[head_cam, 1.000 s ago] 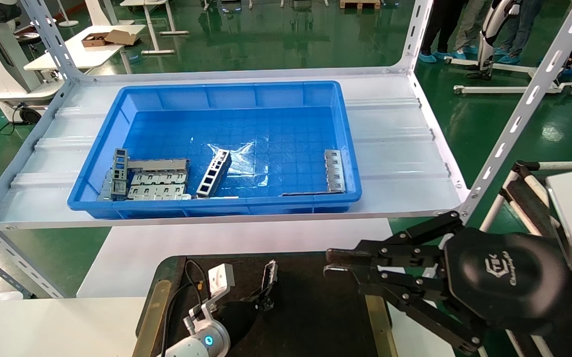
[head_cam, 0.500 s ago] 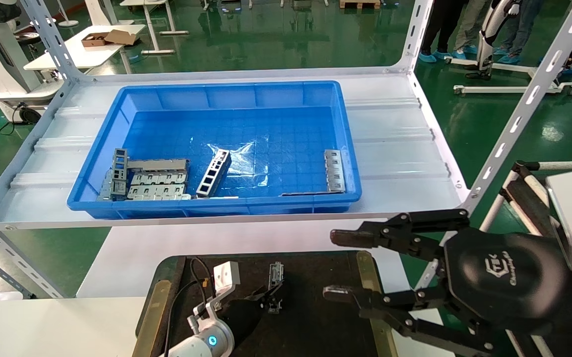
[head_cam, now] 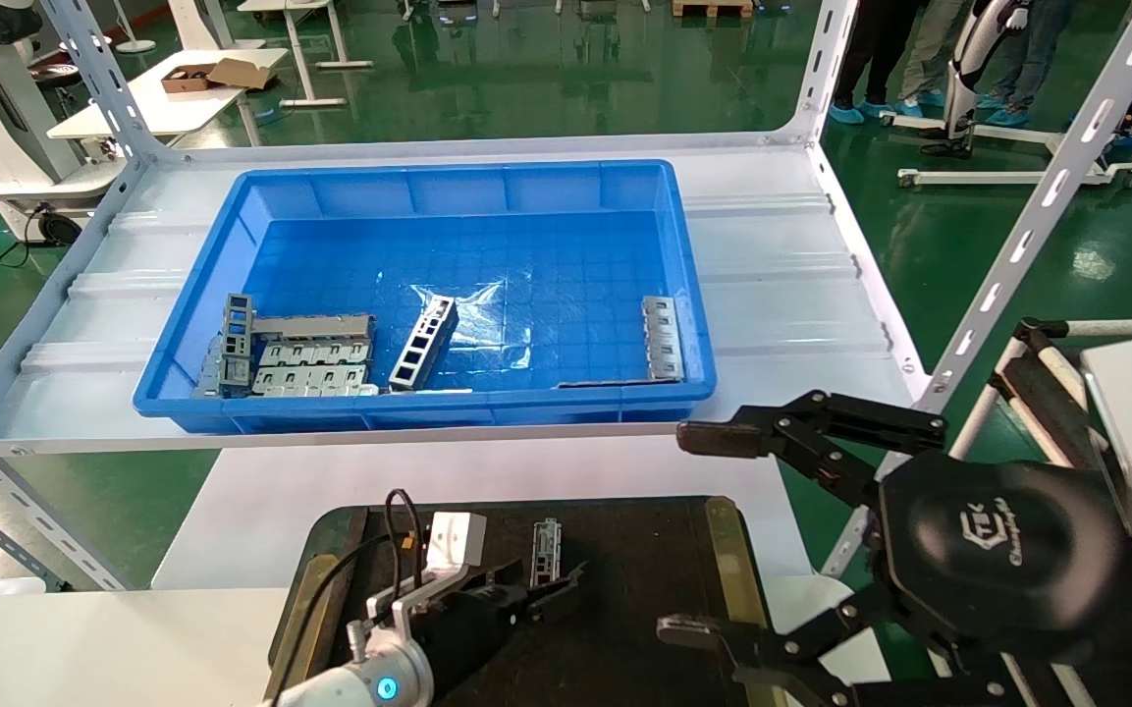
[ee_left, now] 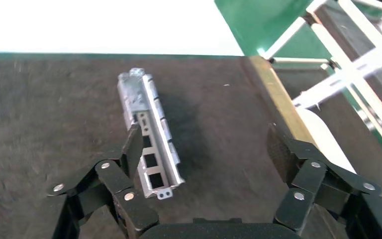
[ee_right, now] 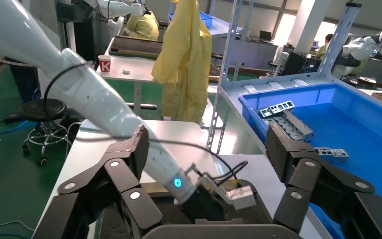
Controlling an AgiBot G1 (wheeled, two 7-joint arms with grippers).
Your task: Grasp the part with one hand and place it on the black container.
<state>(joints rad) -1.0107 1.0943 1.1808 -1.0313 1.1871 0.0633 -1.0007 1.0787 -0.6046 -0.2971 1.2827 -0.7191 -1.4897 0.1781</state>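
The part, a slim silver-grey channel bar with small slots, lies flat on the black container, free of any grip. My left gripper is open just in front of it. In the left wrist view the part rests on the dark felt, beside one finger, while the other finger stands far off; the left gripper holds nothing. My right gripper is wide open and empty above the container's right edge.
The deep blue bin on the white shelf holds a ladder-like bar and flat tabbed plates. A brass-coloured strip edges the container. Slanted shelf posts stand at the right. The right wrist view shows my left arm.
My left gripper has opened and let the part go onto the black container, then drawn back a little. My right gripper's fingers have spread from nearly shut to wide open.
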